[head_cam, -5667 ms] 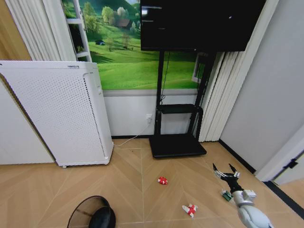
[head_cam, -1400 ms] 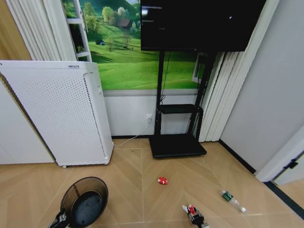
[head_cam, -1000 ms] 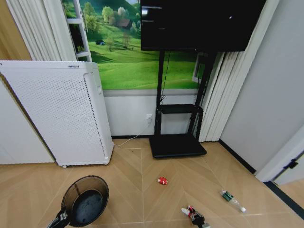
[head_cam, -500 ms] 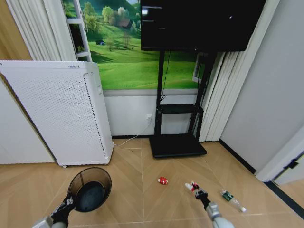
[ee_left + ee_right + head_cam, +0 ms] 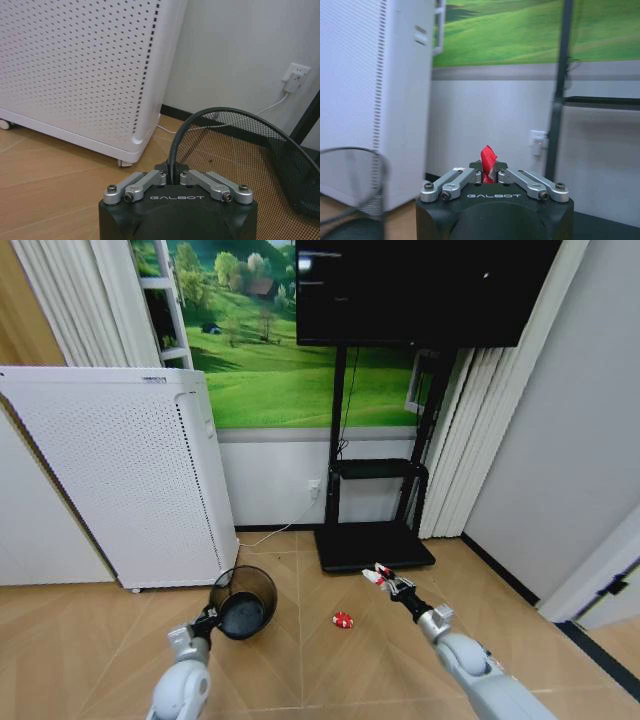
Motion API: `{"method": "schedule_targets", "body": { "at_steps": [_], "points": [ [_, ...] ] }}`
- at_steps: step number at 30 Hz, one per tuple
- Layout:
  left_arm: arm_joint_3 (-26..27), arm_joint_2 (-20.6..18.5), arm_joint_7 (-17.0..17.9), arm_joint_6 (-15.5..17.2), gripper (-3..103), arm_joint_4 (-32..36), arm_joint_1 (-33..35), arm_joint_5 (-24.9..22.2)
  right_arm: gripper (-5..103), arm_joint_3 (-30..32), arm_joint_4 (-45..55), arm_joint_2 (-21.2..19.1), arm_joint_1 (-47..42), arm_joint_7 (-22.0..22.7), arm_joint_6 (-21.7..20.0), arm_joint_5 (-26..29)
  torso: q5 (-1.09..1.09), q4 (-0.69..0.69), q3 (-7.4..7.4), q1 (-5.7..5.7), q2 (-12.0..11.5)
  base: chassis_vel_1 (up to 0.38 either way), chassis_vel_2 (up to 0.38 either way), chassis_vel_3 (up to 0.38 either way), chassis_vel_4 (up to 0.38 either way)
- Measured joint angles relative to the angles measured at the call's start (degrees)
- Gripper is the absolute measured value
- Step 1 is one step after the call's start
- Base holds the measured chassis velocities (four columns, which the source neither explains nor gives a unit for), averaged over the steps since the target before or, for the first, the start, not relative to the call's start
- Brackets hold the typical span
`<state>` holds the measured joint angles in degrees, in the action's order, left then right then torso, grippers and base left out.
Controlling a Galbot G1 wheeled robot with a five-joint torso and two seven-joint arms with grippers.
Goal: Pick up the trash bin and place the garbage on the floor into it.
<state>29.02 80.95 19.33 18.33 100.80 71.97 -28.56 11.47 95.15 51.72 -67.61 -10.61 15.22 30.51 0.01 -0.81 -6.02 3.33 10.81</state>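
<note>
I see the trash bin (image 5: 245, 601) lifted off the floor, tipped with its mouth toward me, in front of the white appliance (image 5: 120, 475). My left gripper (image 5: 207, 619) is clamped on its rim (the wrist view shows the wire rim pinched between the fingers (image 5: 145, 181)). My right gripper (image 5: 392, 585) is raised to the right of the bin, near the TV stand (image 5: 372, 540), closed on the red-and-white wrapper (image 5: 377, 575). A little red lump (image 5: 343, 620) lies on the wood floor (image 5: 330, 670) between the two arms, below the wrapper.
</note>
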Motion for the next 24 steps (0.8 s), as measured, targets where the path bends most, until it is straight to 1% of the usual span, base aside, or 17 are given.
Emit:
{"method": "schedule_targets", "body": {
  "at_steps": [2,3,5,6,7,8,10,11,13,14,16,19,22,23,24],
  "points": [
    [-1.2,1.4,0.0,0.0,6,-2.6,-2.7,0.2,10,-4.0,2.9,0.2,-0.6,0.4,0.0,-0.6,-0.02,-0.01,0.01,0.0,0.0,0.0,0.0,0.0,0.0],
    [-1.2,1.4,0.0,0.0,6,-2.6,-2.7,0.2,10,-4.0,2.9,0.2,-0.6,0.4,0.0,-0.6,-0.02,-0.01,0.01,0.0,0.0,0.0,0.0,0.0,0.0],
    [-1.9,2.3,-0.1,0.0,6,-4.3,-3.8,1.0,10,-7.6,4.4,1.4,0.8,1.4,-0.5,-1.0,0.0,0.0,0.01,0.0,0.0,0.0,0.0,0.0,0.0],
    [-1.9,2.3,-0.1,0.0,6,-4.3,-3.8,1.0,10,-7.6,4.4,1.4,0.8,1.4,-0.5,-1.0,0.0,0.0,0.01,0.0,0.0,0.0,0.0,0.0,0.0],
    [-2.1,2.8,-0.4,-0.1,6,-5.4,-4.1,1.7,10,-9.6,4.9,2.2,2.1,2.0,-1.0,-1.2,-0.02,0.01,0.01,0.0,0.0,0.0,0.0,0.0,0.0],
    [-2.1,2.8,-0.4,-0.1,6,-5.4,-4.1,1.7,10,-9.6,4.9,2.2,2.1,2.0,-1.0,-1.2,-0.02,0.01,0.01,0.0,0.0,0.0,0.0,0.0,0.0],
    [-2.5,3.8,-0.6,-0.4,6,-7.0,-4.2,2.8,10,-12.8,5.2,3.4,4.7,3.0,-1.9,-1.3,-0.02,0.02,0.01,0.0,0.0,0.0,0.0,0.0,0.0],
    [-2.5,3.8,-0.6,-0.4,6,-7.0,-4.2,2.8,10,-12.8,5.2,3.4,4.7,3.0,-1.9,-1.3,-0.02,0.02,0.01,0.0,0.0,0.0,0.0,0.0,0.0],
    [-2.6,4.8,-0.7,-0.6,6,-8.2,-4.3,3.8,10,-15.6,5.1,4.0,7.0,3.5,-2.3,-1.1,-0.02,0.02,0.0,0.0,0.0,0.0,0.0,0.0,0.0],
    [-2.6,4.8,-0.7,-0.6,6,-8.2,-4.3,3.8,10,-15.6,5.1,4.0,7.0,3.5,-2.3,-1.1,-0.02,0.02,0.0,0.0,0.0,0.0,0.0,0.0,0.0],
    [-3.1,6.1,-0.8,-0.6,6,-8.8,-4.2,4.5,10,-18.3,4.2,4.9,9.1,3.7,-2.4,-0.8,-0.01,0.02,0.01,0.0,0.0,0.0,0.0,0.0,0.0],
    [-3.5,7.3,-0.8,-0.6,6,-8.9,-3.9,5.5,10,-20.1,2.9,5.8,10.5,3.8,-2.4,-0.7,-0.02,0.01,0.01,-0.01,0.0,0.0,0.0,0.0,0.0],
    [-3.9,9.3,-0.7,-0.6,6,-8.7,-3.2,7.3,10,-22.6,0.1,8.4,12.7,3.8,-2.4,-0.7,-0.02,0.0,0.01,-0.01,0.0,0.0,0.0,0.0,0.0],
    [-3.9,9.3,-0.7,-0.6,6,-8.7,-3.2,7.3,10,-22.6,0.1,8.4,12.7,3.8,-2.4,-0.7,-0.02,0.0,0.01,-0.01,0.0,0.0,0.0,0.0,0.0],
    [-4.0,9.9,-0.6,-0.5,6,-8.3,-2.8,7.6,10,-23.4,-1.0,9.7,13.4,3.8,-2.3,-0.8,-0.02,0.01,0.01,-0.01,0.0,0.0,0.0,0.0,0.0]
  ]
}}
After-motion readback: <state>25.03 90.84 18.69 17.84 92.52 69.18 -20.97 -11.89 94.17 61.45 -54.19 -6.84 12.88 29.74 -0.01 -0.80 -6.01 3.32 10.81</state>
